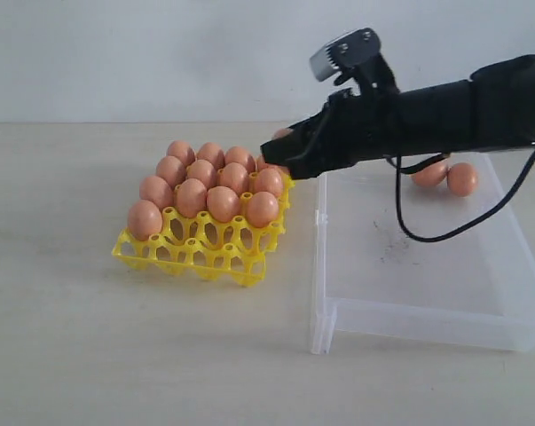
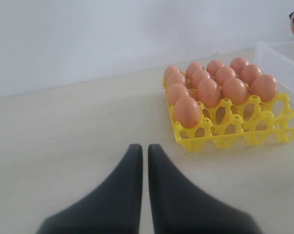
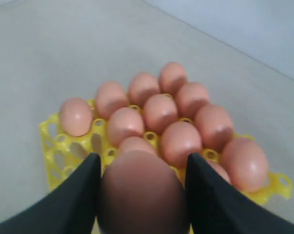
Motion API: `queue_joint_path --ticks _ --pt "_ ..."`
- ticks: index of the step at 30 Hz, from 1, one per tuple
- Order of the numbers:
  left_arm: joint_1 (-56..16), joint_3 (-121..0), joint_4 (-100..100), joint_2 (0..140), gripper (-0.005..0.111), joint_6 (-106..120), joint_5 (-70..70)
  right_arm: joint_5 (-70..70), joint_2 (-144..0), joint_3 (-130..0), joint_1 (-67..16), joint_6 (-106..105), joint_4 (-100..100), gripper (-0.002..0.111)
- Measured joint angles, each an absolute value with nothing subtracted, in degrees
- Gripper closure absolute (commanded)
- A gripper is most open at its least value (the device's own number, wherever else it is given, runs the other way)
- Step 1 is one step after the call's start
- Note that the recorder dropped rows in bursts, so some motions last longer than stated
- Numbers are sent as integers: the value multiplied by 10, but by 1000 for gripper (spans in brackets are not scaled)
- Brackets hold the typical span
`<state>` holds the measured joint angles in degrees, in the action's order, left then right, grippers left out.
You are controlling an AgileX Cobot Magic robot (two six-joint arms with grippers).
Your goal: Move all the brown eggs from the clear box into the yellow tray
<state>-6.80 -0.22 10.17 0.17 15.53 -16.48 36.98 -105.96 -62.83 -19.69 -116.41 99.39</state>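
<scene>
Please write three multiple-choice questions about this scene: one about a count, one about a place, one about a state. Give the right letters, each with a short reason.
1. How many eggs are visible in the clear box? A none; B two; C six.
2. Where is the egg held by the right gripper? A in the box; B over the yellow tray; C under the tray.
3. How is the left gripper? A shut and empty; B gripping an egg; C wide open.

Answers:
1 B: two lie at the box's far end.
2 B: the exterior view shows it above the tray's far corner.
3 A: its jaws nearly touch, with nothing between.
</scene>
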Motion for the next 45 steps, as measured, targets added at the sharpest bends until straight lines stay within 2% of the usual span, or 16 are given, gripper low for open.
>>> queue_joint_path --ticks 7,11,16,23,34,39,45 --pt "-68 -2 102 2 103 155 -165 350 -1062 -641 -282 -1213 994 109" --pt "-68 -2 102 2 103 155 -165 289 -1065 -664 -313 -1210 994 109" --pt "-68 -2 102 2 103 155 -165 80 -1056 -683 -338 -1212 994 109" --pt "-68 -2 102 2 103 155 -165 -293 -1013 -684 -338 -1216 990 109" --pt "-68 -2 102 2 103 155 -165 -559 -1007 -684 -338 -1217 862 109" --pt "-68 -2 102 2 103 155 -165 -562 -999 -684 -337 -1217 872 109" --pt "-68 -2 102 2 103 155 -165 -342 -993 -681 -341 -1206 991 109"
